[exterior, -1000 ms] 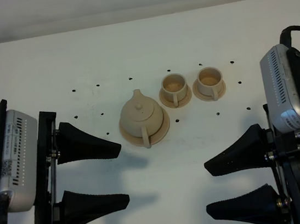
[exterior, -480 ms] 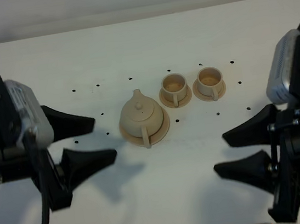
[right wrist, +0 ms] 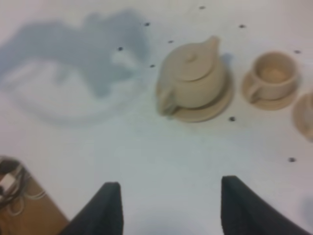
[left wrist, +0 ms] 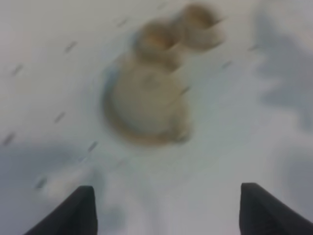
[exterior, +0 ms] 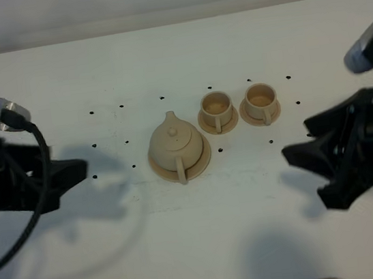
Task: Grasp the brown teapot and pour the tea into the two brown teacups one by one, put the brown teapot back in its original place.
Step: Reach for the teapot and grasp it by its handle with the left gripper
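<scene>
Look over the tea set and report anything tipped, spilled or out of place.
Nothing stands out. The teapot sits upright, lid on, on its saucer; the teacup beside it and the farther teacup each stand upright. No spill shows on the table.

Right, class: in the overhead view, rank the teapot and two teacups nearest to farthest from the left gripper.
1. Teapot, left of both cups.
2. Middle teacup, beside the teapot.
3. Right-hand teacup, farthest right.
</scene>
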Robot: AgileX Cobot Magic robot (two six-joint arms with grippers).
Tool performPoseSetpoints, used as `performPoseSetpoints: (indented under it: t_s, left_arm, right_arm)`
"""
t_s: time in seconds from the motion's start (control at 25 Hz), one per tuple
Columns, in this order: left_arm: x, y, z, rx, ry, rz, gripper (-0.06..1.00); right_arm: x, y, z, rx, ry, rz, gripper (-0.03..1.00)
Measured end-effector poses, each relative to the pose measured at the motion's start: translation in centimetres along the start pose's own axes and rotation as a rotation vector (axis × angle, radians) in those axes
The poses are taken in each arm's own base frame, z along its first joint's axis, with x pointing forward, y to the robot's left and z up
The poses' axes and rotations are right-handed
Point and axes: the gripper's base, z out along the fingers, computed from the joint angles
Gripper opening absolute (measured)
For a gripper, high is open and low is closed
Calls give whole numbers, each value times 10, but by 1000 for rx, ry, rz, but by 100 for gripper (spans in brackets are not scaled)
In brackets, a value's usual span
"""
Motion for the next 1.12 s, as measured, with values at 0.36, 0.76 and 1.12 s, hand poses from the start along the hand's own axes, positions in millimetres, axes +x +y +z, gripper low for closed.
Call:
performPoseSetpoints:
  t_s: [0.36,0.76,1.12]
  left_arm:
    - [12,15,-25,-248,99,-160,63]
    - [13,18,-13,-236,122,-316,63]
    - [10,22,5,-188,122,-425,63]
  right_arm:
    - [15,-26,-13,291,171,125,43]
    - [40,-23,-77,491,184,217,43]
    - [73,-6,-122,504,113,282,43]
